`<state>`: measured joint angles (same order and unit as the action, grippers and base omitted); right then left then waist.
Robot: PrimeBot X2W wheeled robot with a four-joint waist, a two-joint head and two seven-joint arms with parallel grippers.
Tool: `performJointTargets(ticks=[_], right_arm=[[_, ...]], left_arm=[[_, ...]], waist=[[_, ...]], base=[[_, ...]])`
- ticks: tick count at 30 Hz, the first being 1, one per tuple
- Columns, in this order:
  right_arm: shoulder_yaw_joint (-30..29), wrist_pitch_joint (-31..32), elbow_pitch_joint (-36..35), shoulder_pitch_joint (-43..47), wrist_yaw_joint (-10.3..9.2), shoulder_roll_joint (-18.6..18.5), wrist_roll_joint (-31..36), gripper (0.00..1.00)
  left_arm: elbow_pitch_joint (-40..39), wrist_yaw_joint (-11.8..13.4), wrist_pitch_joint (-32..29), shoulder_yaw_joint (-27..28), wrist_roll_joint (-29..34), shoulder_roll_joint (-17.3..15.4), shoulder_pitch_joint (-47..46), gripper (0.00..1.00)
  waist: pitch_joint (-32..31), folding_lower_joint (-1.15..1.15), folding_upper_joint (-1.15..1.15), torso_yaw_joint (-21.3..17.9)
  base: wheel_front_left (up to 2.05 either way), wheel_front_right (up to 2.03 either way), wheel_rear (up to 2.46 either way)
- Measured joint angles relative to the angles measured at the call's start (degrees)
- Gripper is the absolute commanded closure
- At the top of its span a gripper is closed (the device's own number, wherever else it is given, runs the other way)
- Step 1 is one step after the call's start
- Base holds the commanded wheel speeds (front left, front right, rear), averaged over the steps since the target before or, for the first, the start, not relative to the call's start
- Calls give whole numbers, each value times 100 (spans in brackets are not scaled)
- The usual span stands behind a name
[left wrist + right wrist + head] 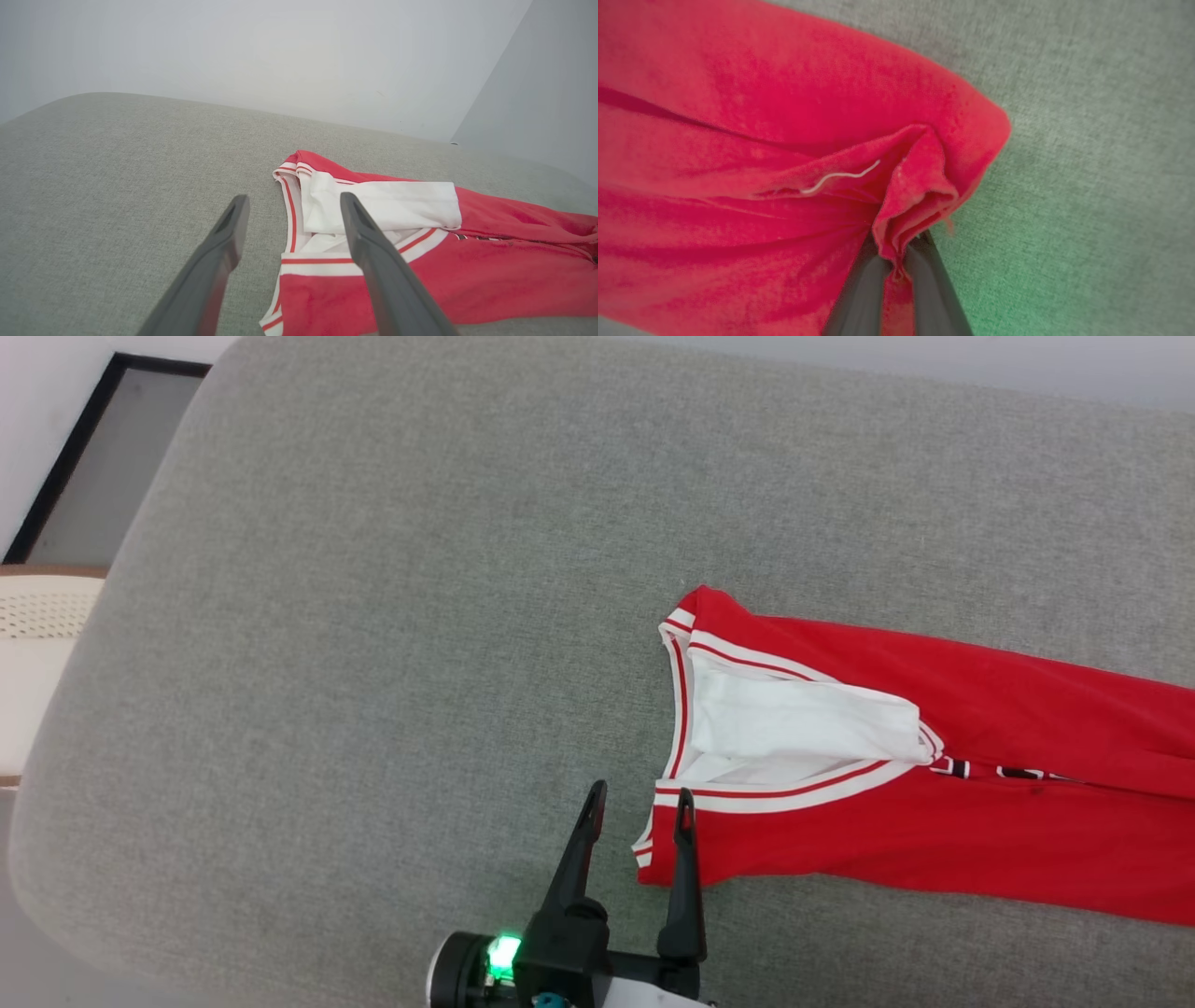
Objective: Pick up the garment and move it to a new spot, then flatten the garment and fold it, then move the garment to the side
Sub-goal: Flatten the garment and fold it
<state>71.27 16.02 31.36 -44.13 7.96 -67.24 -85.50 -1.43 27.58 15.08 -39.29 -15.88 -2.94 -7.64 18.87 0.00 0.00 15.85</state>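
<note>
Left gripper point(641, 793) sits closest, low in the head view, with its two dark fingers spread wide apart. One finger is over bare grey cushion point(373, 663) and the other reaches the striped trim point(747, 800) at the shirt's near corner. It's not actually touching the cloth. From the left wrist point(294, 200) it's the same story: the shirt point(490, 275) starts between the fingers and runs off to the right.

The shirt point(1027, 728) lies flat on the cushion as a long red band, with a white sleeve point(803, 719) folded in on top near the left end.

Over at the other end, the right gripper point(901, 242) is clamped together, pinching a bunched fold of the red shirt point(738, 93).
</note>
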Motion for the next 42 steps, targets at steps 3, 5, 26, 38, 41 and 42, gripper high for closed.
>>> performJointTargets(ticks=[3, 5, 26, 38, 41, 42], right_arm=[[-20, -90, -22, 16, -21, 34, -36, 100], [-55, -158, -29, 35, -26, 58, -107, 100], [-638, -1068, 419, 486, -42, -519, -967, 100], [-654, -1306, -1467, 247, -44, -606, -197, 100], [-631, -1245, -2136, 177, -44, -603, -23, 100], [-632, -1213, -2335, 136, -44, -583, 8, 100]], left_arm=[[21, 8, 0, 22, -27, 0, -2, 0], [31, -4, 0, 38, -30, 1, -4, 0], [136, -146, 1, 388, 86, 4, -29, 0], [301, -360, 1, 530, -57, 4, -2, 0], [292, -426, 1, 578, -125, 7, 70, 0], [280, -437, 1, 601, -140, 7, 101, 0]], waist=[[-42, 0, 0, -42], [-73, 0, 0, -78], [-119, 0, 0, -666], [-445, 0, 0, -804], [-533, 0, 0, -749], [-556, 0, 0, -719]], base=[[0, 0, 0], [0, 0, 0], [0, 0, 0], [0, 0, 0], [0, 0, 0], [0, 0, 0]])
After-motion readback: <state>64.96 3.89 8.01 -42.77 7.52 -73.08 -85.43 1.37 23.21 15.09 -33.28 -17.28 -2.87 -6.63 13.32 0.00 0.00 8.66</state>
